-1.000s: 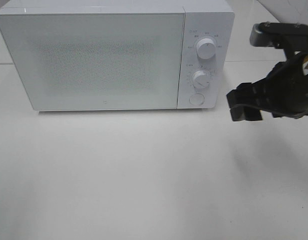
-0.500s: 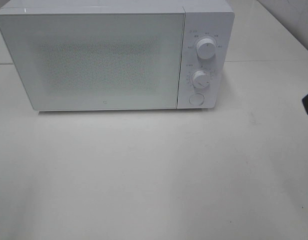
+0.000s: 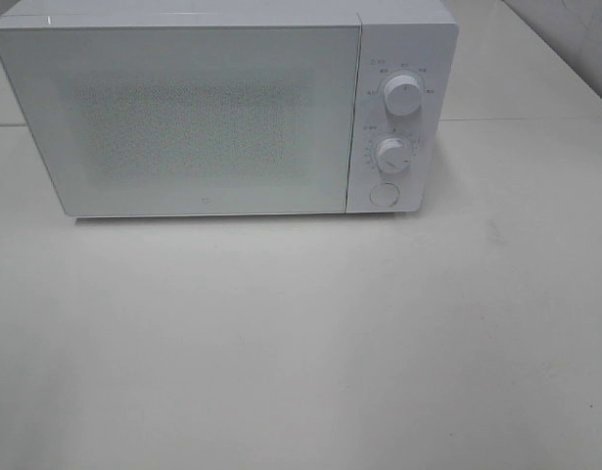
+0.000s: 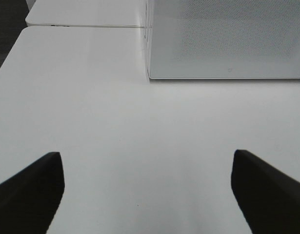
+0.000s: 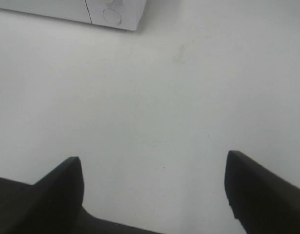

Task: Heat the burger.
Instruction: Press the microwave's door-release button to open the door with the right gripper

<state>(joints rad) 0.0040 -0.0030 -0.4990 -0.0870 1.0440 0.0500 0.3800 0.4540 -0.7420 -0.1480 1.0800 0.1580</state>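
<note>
The burger is out of view in every frame. A white microwave [image 3: 222, 108] stands at the back of the white table [image 3: 301, 333] with its door shut; two knobs [image 3: 402, 98] and a round button sit on its right panel. Neither arm shows in the high view. In the left wrist view my left gripper [image 4: 147, 190] is open and empty over bare table, with the microwave's front corner [image 4: 228, 39] ahead. In the right wrist view my right gripper [image 5: 152, 190] is open and empty, the microwave's lower right corner [image 5: 113, 12] ahead of it.
A seam between two table tops [image 4: 86, 25] runs beside the microwave's left side. A dark floor strip [image 4: 6, 29] marks the table's left edge. The table's back right corner meets a grey wall [image 3: 575, 39].
My right arm, in view at the right beside the microwave's panel one second ago, has drawn back out of the high view to the right. The microwave has not moved.
</note>
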